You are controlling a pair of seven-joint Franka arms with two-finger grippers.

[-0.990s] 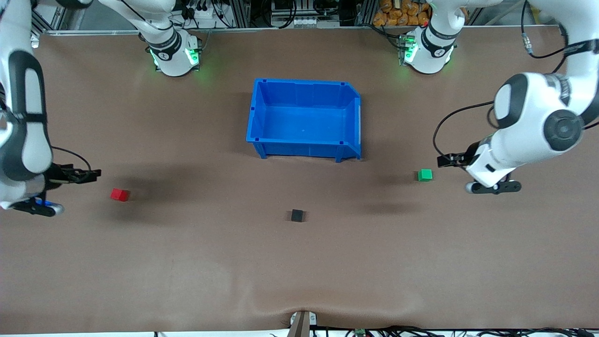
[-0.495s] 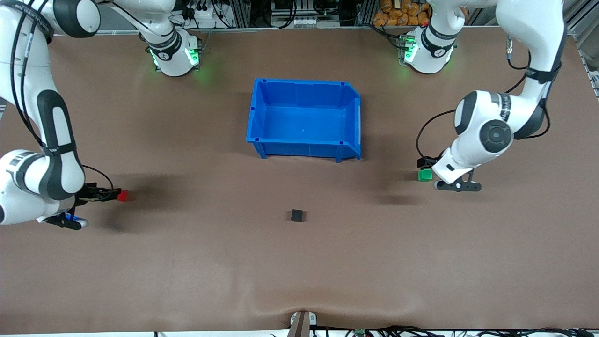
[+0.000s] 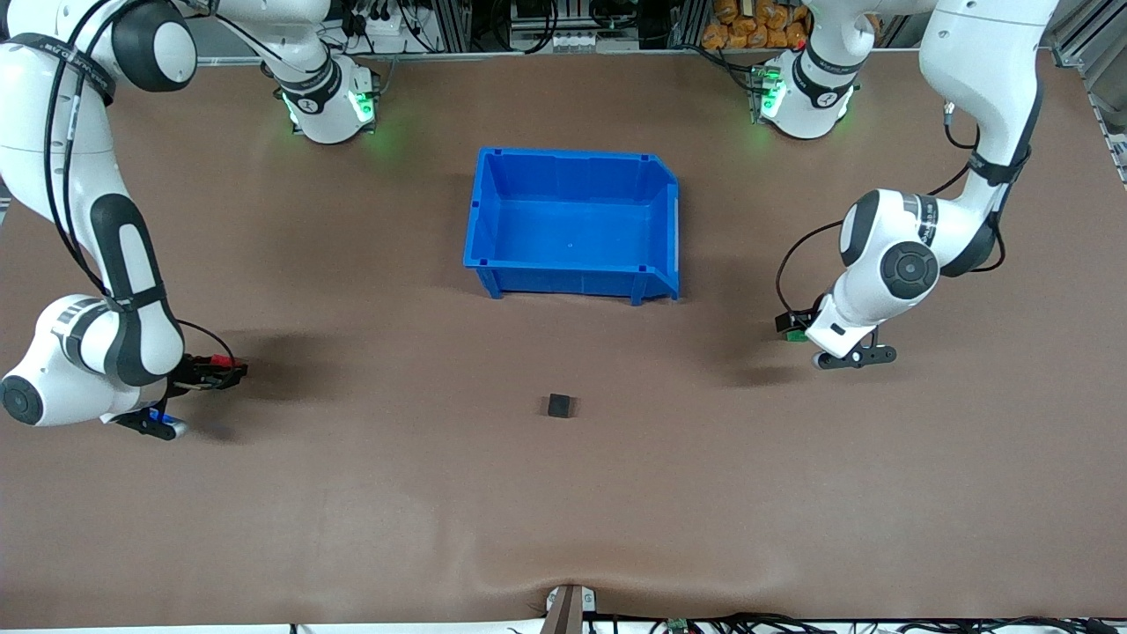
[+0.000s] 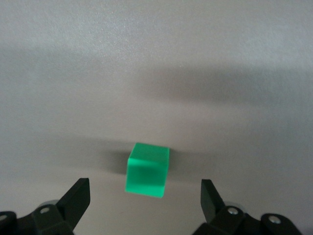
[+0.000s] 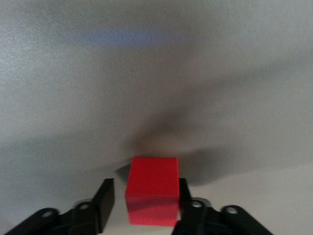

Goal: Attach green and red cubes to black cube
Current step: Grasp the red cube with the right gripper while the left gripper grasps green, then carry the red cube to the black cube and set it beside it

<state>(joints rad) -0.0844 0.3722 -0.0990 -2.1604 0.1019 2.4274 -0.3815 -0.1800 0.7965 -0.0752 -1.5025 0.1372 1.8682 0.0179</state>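
Observation:
The green cube [image 3: 798,335] sits on the brown table toward the left arm's end, mostly hidden by my left gripper [image 3: 792,328]. In the left wrist view the green cube [image 4: 146,169] lies between the wide-open fingers of my left gripper [image 4: 144,186], touching neither. The red cube [image 3: 231,362] sits toward the right arm's end, between the fingers of my right gripper [image 3: 227,370]. In the right wrist view the red cube [image 5: 152,188] has one finger of my right gripper [image 5: 145,186] against it and a small gap at the other. The black cube [image 3: 558,405] rests alone mid-table.
A blue bin [image 3: 572,155], with nothing inside, stands mid-table, farther from the front camera than the black cube. Cables and racks line the table edge by the arm bases.
Both arms came down and in. My left gripper moved over the green cube and now straddles it. My right gripper reached the red cube and its fingers narrowed around it.

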